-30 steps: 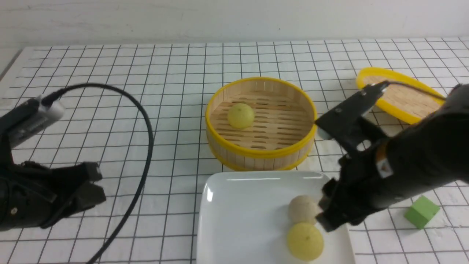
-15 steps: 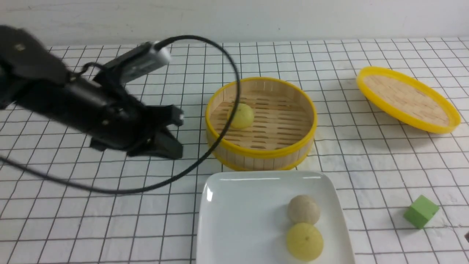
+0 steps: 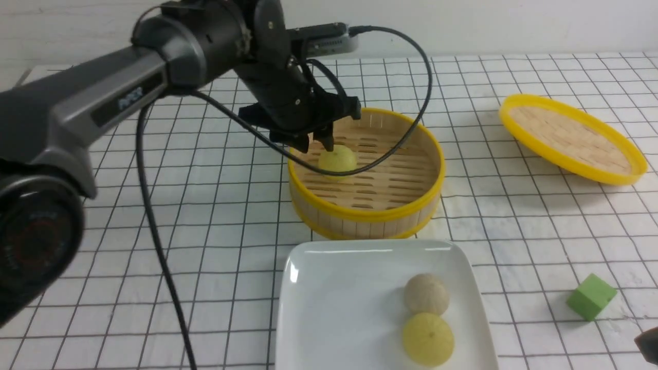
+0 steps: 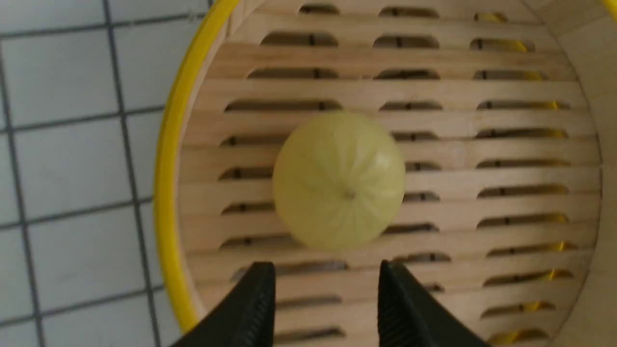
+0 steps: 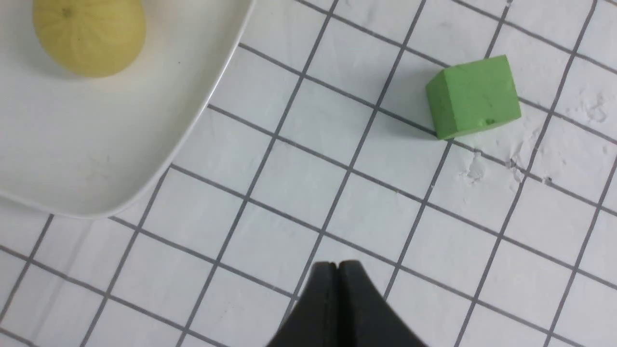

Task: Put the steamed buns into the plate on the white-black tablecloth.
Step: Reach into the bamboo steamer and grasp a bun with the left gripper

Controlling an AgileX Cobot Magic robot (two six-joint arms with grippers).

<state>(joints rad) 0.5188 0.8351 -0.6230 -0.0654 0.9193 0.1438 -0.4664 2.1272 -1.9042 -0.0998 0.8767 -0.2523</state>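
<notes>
On the white-black tablecloth (image 3: 205,216), the left end effector (image 3: 316,145) has reached the 1 unplated steamed bun (image 3: 337,159), spread, empty (right end effector (image 5: 339,266) closed, empty).

The white-black tablecloth (image 3: 231,246) carries the plate (image 3: 334,308), a steamer basket (image 3: 360,223), a woven lid (image 3: 570,136) and a green cube (image 3: 591,296)

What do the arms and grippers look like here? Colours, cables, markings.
Left arm: dark grey link with pale lettering, too blurred to read, then black wrist joints. A black cable loops from a silver-grey wrist camera. Left gripper: black, tapered fingers. Right gripper: black, wedge-shaped.
</notes>
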